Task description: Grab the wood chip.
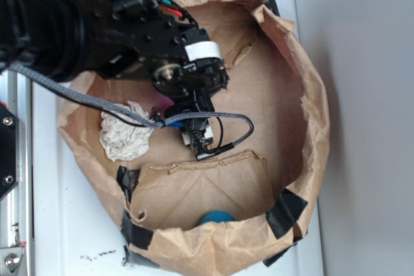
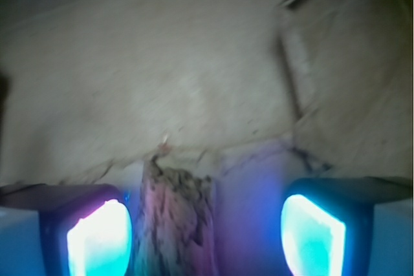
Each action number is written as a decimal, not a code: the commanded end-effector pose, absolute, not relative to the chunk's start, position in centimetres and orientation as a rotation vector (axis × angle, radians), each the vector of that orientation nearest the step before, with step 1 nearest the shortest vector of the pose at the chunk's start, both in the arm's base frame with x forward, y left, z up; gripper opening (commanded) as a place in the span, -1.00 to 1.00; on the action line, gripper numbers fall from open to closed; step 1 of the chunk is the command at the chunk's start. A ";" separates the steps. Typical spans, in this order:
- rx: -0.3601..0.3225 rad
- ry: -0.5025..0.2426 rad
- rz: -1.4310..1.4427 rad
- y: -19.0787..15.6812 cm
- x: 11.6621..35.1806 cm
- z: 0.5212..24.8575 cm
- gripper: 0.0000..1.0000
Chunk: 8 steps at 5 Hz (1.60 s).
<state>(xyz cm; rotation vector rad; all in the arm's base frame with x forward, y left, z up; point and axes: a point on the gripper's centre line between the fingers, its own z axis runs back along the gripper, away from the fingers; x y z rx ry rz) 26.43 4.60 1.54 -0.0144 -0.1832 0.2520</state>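
No readable writing is showing anywhere. The taped brown paper bag [image 1: 310, 95] is holding a crumpled white paper ball [image 1: 123, 135] and a teal object [image 1: 217, 217]. The black gripper [image 2: 207, 234], jaws apart, is straddling the rough dark brown wood chip [image 2: 176, 221], which is lying lengthwise between the glowing pads [image 2: 100, 240], nearer the left one.

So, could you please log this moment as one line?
gripper: open | wood chip: between fingers, nearer left one, ungrasped | paper ball: beside arm
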 end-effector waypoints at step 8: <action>-0.155 -0.244 0.329 5.7 25.7 13.1 -1.00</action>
